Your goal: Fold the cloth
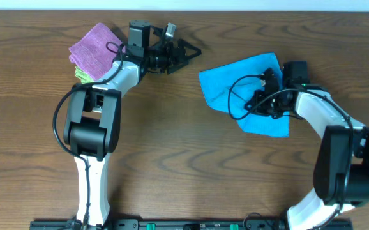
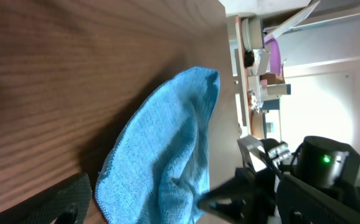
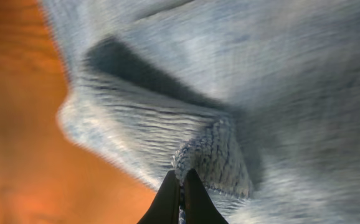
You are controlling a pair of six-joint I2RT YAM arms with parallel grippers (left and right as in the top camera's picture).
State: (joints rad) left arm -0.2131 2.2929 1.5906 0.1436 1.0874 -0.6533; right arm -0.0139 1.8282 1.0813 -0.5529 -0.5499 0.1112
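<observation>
A wooden table (image 1: 172, 160) seen from above, with a robot arm on each side. The bright blue cloth (image 1: 248, 76) lies rumpled on the right half of the table, not yet folded. Its length seems to slant from a far-left corner to a near-right one.

The right gripper (image 3: 183, 190) sits on top of the cloth near its middle. Its two black fingers are clenched together on a small raised ridge of the fabric.

The left gripper (image 1: 183, 51) hangs released, jaws wide and holding nothing, just off the cloth's far-left corner near the far edge. A folded purple cloth (image 1: 95, 46) lies beyond it, on top of a green cloth (image 1: 81, 75).

The right arm is clearly nearer, so any lift or fold probably starts there.
</observation>
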